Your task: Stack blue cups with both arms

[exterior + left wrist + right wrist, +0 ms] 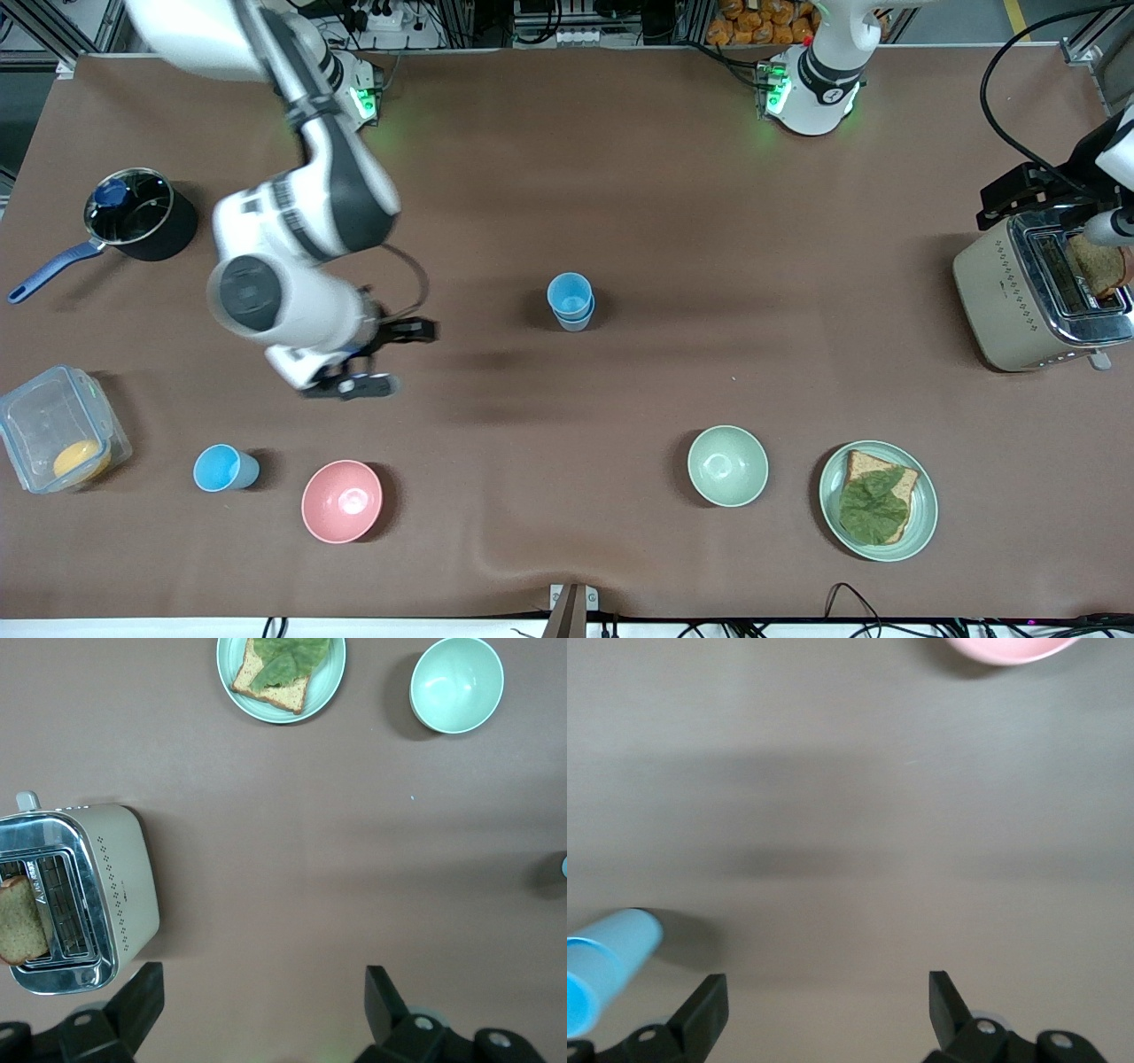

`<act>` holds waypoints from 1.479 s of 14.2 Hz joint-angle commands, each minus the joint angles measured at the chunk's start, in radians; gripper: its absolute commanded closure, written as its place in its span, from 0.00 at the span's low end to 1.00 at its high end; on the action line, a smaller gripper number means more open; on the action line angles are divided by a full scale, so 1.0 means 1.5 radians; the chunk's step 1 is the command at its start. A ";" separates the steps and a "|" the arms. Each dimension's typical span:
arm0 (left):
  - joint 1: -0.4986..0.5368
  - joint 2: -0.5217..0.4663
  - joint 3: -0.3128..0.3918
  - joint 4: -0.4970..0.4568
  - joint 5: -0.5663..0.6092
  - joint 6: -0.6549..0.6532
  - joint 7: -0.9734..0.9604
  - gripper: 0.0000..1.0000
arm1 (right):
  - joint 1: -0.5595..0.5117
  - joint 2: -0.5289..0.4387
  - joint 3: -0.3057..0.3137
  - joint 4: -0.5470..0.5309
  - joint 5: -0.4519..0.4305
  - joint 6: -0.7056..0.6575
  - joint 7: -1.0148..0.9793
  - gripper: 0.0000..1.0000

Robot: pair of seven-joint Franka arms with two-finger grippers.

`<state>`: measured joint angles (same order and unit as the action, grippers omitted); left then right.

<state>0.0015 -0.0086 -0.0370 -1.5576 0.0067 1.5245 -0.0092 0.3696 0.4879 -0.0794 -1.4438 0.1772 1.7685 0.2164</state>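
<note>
Nearest the camera, a single blue cup [225,468] stands beside the pink bowl [342,501], below the right gripper [381,359] in the front view. That gripper hangs over bare table with its fingers [702,1010] apart and nothing between them. Toward the left arm's end from it stand the stacked cups [570,301], probably two. The box [58,440] holds something orange, the plate [921,505] bread with a leaf. The left gripper [263,1005], beside the toaster [84,895], waits with fingers apart.
</note>
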 commanded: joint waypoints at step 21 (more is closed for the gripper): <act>-0.002 -0.006 0.002 0.021 -0.003 -0.022 -0.001 0.00 | -0.236 -0.327 0.006 -0.073 -0.091 -0.211 -0.159 0.00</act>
<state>0.0031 -0.0119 -0.0320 -1.5422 0.0067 1.5231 -0.0092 0.0290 0.0254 -0.0842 -1.5647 0.0584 1.4847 -0.0284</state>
